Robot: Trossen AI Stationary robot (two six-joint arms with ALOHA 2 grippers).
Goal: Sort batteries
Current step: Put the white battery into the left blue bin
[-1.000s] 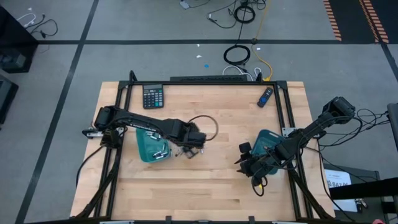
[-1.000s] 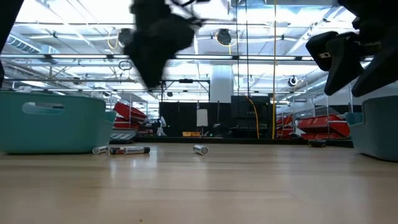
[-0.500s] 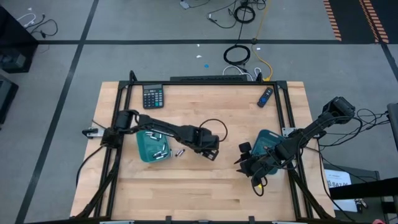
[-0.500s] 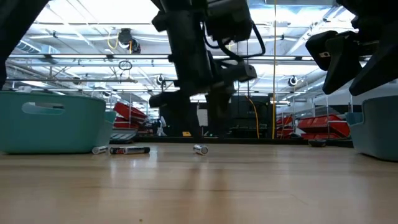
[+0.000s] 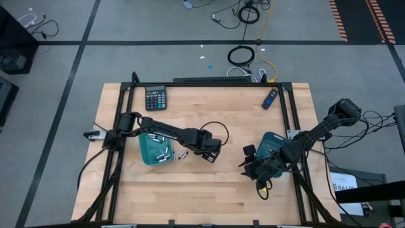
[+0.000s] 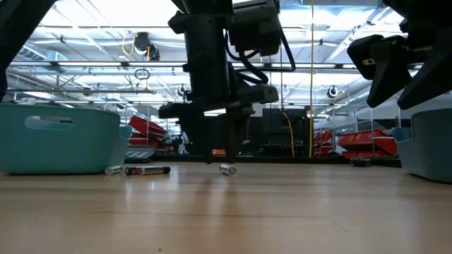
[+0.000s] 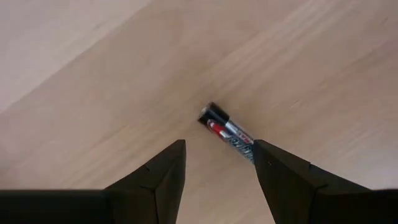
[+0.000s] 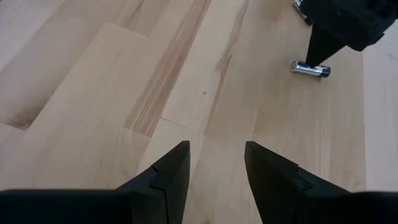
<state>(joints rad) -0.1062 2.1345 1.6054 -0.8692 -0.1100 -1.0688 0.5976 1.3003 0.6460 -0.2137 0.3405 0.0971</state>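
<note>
My left gripper point(image 5: 211, 154) hangs open near the table's middle, fingers pointing down just above the wood point(image 6: 219, 159). A lone battery point(image 7: 227, 132), silvery with a dark end and a red band, lies flat between the fingers point(image 6: 227, 168); one end reaches the base of one fingertip point(image 7: 264, 155). Two more batteries point(image 5: 182, 154) lie beside the left teal tray point(image 5: 147, 154), which holds several others. My right gripper point(image 5: 248, 166) waits open above the table by the right teal tray point(image 5: 273, 140), looking at the lone battery point(image 8: 309, 68).
A black calculator point(image 5: 155, 98) and a dark blue remote-like stick point(image 5: 271, 97) lie near the far edge. Two batteries point(image 6: 147, 170) rest on the wood by the left tray point(image 6: 60, 144). Bare wood lies between the two trays and along the near edge.
My left gripper has moved from beside the left tray toward the table's right and come down over the lone battery, until its open fingers stand just above the wood. The battery has stayed where it was.
</note>
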